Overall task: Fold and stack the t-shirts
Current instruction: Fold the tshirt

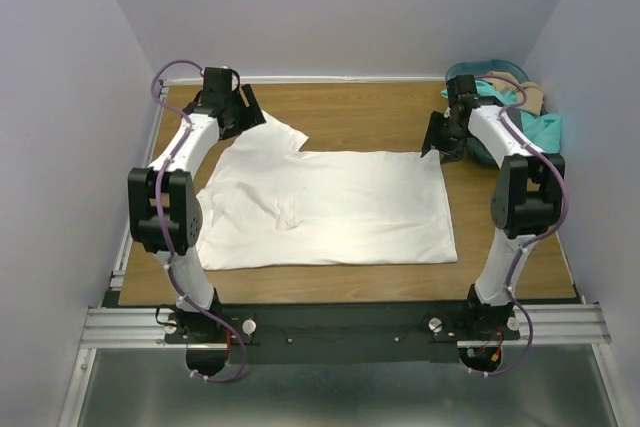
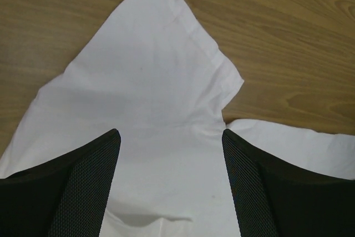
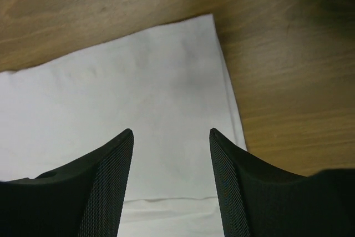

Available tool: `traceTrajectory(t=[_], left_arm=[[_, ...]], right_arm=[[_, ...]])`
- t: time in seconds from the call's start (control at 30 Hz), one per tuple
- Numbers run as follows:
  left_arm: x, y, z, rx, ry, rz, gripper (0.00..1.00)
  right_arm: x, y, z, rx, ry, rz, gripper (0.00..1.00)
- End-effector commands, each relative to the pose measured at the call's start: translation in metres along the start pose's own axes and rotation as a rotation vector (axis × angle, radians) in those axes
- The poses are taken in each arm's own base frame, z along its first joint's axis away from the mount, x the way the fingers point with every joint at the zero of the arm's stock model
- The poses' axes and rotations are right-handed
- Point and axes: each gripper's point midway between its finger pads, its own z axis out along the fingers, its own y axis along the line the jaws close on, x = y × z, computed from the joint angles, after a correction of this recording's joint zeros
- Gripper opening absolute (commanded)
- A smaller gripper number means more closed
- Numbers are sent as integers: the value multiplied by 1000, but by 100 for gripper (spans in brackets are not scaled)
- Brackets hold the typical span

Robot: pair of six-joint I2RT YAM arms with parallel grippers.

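The large white t-shirt lies spread flat on the wooden table, one sleeve sticking out at the far left. My left gripper is open above that sleeve, nothing between its fingers. My right gripper is open above the shirt's far right corner, holding nothing. Teal and tan t-shirts lie bunched at the far right behind the right arm.
A round teal basket holds the bunched shirts at the table's far right corner. Bare wood shows beyond the white shirt. Grey walls enclose the table on three sides.
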Motion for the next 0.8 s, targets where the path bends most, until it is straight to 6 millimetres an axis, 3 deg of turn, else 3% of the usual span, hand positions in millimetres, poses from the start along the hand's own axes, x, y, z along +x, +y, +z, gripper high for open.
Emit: traceTrajectory(t=[0.0, 0.03, 0.1, 0.13, 0.2, 0.23, 0.4, 0.53, 0.77], left_arm=[[-37, -14, 25, 3, -70, 76, 81], [-34, -13, 40, -1, -51, 77, 80], [-53, -24, 46, 25, -96, 88, 79], [-51, -24, 59, 26, -84, 88, 78], [-68, -35, 64, 52, -121, 99, 77], [-64, -32, 77, 49, -105, 100, 76], [-82, -41, 98, 56, -146, 121, 73], [-83, -38, 119, 37, -144, 123, 70], [-72, -26, 133, -22, -109, 97, 64]], right_arm=[[-31, -14, 21, 85, -71, -12, 63], [-37, -15, 24, 96, -85, -13, 62], [-42, -18, 35, 103, -93, -13, 59], [-45, -19, 38, 105, -101, -12, 59], [-53, -20, 46, 109, -121, -15, 58], [-56, -20, 48, 111, -128, -14, 57], [-65, -22, 62, 112, -146, -19, 56], [-62, -27, 73, 127, -140, -16, 54], [-57, -29, 85, 116, -131, -12, 51]])
